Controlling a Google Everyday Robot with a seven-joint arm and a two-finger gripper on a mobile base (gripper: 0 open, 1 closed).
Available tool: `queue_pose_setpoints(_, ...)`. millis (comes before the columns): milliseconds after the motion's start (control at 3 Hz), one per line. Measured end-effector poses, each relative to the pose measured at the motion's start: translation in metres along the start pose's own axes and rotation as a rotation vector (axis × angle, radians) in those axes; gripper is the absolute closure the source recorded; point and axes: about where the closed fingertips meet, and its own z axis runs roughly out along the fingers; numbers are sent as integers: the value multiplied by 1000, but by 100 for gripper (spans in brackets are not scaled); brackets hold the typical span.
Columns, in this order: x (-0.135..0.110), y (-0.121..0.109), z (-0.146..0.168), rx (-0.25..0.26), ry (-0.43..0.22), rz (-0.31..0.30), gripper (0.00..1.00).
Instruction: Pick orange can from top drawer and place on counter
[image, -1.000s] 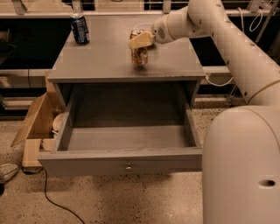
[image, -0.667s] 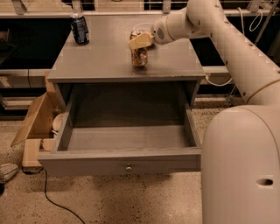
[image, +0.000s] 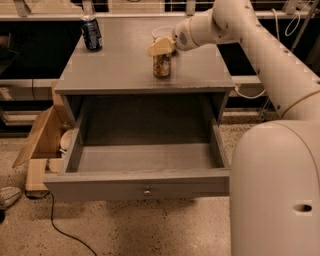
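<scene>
Speckled floor (image: 125, 230) runs under a grey cabinet, with an open cardboard box (image: 42, 137) leaning beside it at far left and a dark cable (image: 60, 230) trailing across the floor in front. On the back left corner of the tabletop (image: 125, 65) stands a blue can (image: 91, 33), upright and well apart from everything else.

Below the tabletop the drawer (image: 135, 182) is pulled fully out, its knob (image: 147, 191) facing the camera. Its grey floor shows nothing lying in it, so the pick from the drawer looks done.

Right of centre, the orange can (image: 161, 65) stands upright on the tabletop, near the front edge, its base apparently resting flat on the surface. The end effector (image: 161, 47) is at the upper part of the can from the side, its open fingers around it, reaching in from the right on the white arm (image: 260, 45). It has already let go of the can.

Judged from this, the task is nearly finished: the can is out of the drawer and on the tabletop. What seems left is a lift straight up and away so the can is not tipped or dragged toward the edge.
</scene>
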Motion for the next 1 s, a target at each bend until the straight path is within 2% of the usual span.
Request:
queue_pose_setpoints(333,0,0,0,0,0,0,0)
queue_pose_setpoints(667,-12,-8,-47,37,-6,-46,0)
queue_pose_setpoints(1000,-23,-30,-134,121,-102,-42,0)
